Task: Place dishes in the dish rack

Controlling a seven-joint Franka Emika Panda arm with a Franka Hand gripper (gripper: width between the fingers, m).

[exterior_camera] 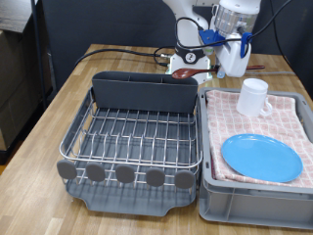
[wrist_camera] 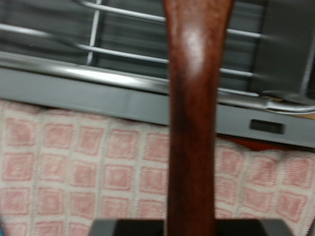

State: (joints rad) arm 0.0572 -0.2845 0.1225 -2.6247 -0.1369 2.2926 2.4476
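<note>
My gripper [exterior_camera: 232, 61] hangs above the far edge of the grey bin, just behind the white mug [exterior_camera: 254, 97]. It is shut on the dark reddish-brown wooden spoon [wrist_camera: 197, 118], whose handle fills the middle of the wrist view. The mug and the light-blue plate [exterior_camera: 260, 157] lie on the pink checked cloth [exterior_camera: 286, 122] in the bin. The dish rack [exterior_camera: 76, 135] stands to the exterior view's left of the bin, with no dishes on its wire grid. Its cutlery caddy [exterior_camera: 145, 93] is at the back. The rack's wires [wrist_camera: 118, 39] show behind the spoon in the wrist view.
The grey bin [exterior_camera: 254, 204] sits tight against the rack's right side. Both stand on a wooden table [exterior_camera: 44, 122]. Black cables [exterior_camera: 127, 51] and the robot base [exterior_camera: 191, 34] are at the back.
</note>
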